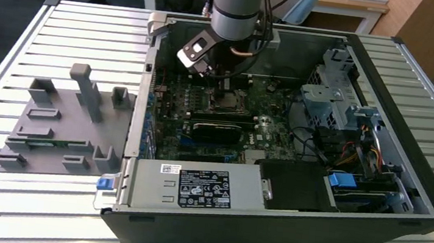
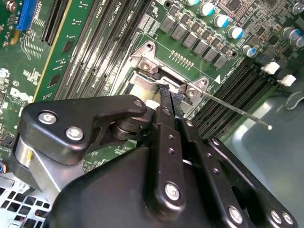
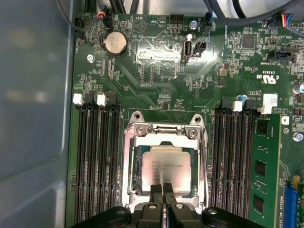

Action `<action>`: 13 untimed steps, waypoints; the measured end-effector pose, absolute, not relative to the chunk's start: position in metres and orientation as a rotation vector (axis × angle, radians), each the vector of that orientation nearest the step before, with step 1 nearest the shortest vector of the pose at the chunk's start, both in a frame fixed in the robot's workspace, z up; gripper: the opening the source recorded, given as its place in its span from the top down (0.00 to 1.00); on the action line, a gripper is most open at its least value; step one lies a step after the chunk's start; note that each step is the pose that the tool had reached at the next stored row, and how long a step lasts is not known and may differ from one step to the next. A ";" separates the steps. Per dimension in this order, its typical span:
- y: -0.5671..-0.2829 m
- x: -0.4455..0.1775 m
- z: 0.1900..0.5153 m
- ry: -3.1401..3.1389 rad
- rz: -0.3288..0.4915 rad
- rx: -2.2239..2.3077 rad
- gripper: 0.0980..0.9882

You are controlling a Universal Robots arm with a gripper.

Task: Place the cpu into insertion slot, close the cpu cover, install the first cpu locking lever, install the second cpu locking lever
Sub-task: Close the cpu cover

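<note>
My tool (image 3: 162, 189) is down inside the computer case (image 1: 270, 232), which stands toward the exterior view's right edge of the slatted tabletop (image 1: 27, 213). Its fingertips are pulled in narrow, only a sliver of gap between them. I cannot tell whether anything thin is pinched there. They sit at one edge of the insertion slot (image 3: 137, 176), mid-motherboard (image 3: 156, 80), between the two banks of memory slots (image 3: 95, 161).

The cpu (image 3: 164, 164) lies flat in the slot, its pale face showing through the window of the cpu cover (image 3: 164, 138), which looks folded down over it.

In the second wrist view a thin locking lever (image 2: 237, 111) juts out free from the socket corner over the memory slots, so I judge it is not latched.

The risks I see:
- My tips are just at the chip's edge, so a sideways slip could scrape its face or nudge it on the pins.
- The loose lever could spring or snag.
- An unseated cover would jam any latching.
</note>
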State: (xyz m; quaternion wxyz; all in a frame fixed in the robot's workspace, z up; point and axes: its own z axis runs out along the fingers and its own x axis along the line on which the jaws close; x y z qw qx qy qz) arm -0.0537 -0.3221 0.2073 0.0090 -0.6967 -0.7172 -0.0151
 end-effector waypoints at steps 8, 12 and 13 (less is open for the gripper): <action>-0.322 -0.054 0.201 -2.240 -0.047 -2.176 0.94; -0.322 -0.054 0.199 -2.240 -0.045 -2.176 0.94; -0.322 -0.053 0.198 -2.240 -0.047 -2.176 0.94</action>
